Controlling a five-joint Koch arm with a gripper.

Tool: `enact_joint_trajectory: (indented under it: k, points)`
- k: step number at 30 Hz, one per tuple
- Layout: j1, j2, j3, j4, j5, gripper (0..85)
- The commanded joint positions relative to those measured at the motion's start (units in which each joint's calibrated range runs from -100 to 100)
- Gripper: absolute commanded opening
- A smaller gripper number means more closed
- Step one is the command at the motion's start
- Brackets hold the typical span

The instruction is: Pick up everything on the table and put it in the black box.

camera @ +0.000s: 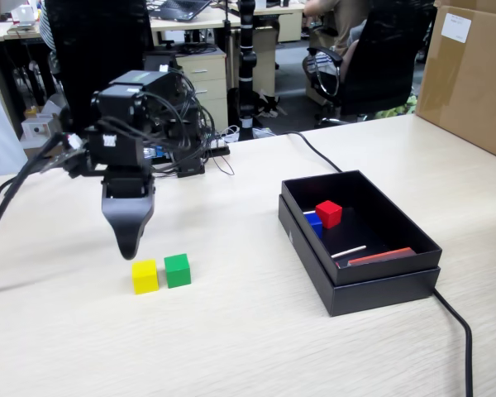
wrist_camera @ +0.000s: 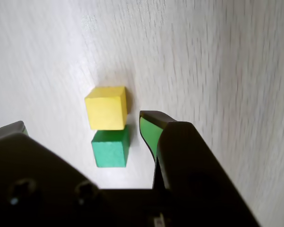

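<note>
A yellow cube (camera: 145, 275) and a green cube (camera: 177, 270) sit side by side, a small gap apart, on the light wooden table. In the wrist view the yellow cube (wrist_camera: 106, 107) lies just beyond the green cube (wrist_camera: 110, 148). My gripper (camera: 129, 240) hangs just above and behind the yellow cube. In the wrist view the gripper (wrist_camera: 83, 124) is open and empty, its jaws wide apart with both cubes in the gap below. The black box (camera: 413, 273) stands to the right and holds a red cube (camera: 328, 212) and a blue cube (camera: 314, 221).
The box also holds a white stick (camera: 348, 251) and a red flat piece (camera: 380, 257). A black cable (camera: 455, 318) runs past the box. A cardboard box (camera: 471, 74) stands at the back right. The arm's base and wires (camera: 182, 145) are behind the gripper.
</note>
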Motion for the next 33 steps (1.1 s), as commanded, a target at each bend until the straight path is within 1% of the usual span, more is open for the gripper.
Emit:
enact_joint_trajectory:
  k: [1,10,12,14,17,18,19,20,21,22,25,27,29,33]
  points:
    - [-0.39,2.04,5.86,1.77,-0.29,47.3]
    - [0.34,11.33,9.04,1.77,-0.15,47.2]
    - [0.34,14.2,11.3,1.77,-0.15,44.8]
    - [0.34,17.18,13.03,1.77,-0.24,44.5]
    - [0.34,18.33,13.39,1.77,-0.24,41.0]
    - [0.34,18.56,13.39,1.77,-0.29,38.4]
    - [0.34,18.91,13.57,1.77,-0.2,24.3]
    - [0.34,19.02,13.93,1.77,-0.1,16.4]
    - [0.34,19.13,14.66,1.77,-0.05,6.5]
    - [0.29,19.25,15.38,1.77,0.0,1.2]
    - [0.05,18.91,15.47,1.69,0.0,0.9]
    - [-0.15,15.23,14.66,1.51,0.1,0.9]
    - [-0.05,7.09,11.21,1.51,0.15,0.9]
    - [2.05,-11.96,2.78,1.51,0.29,0.9]
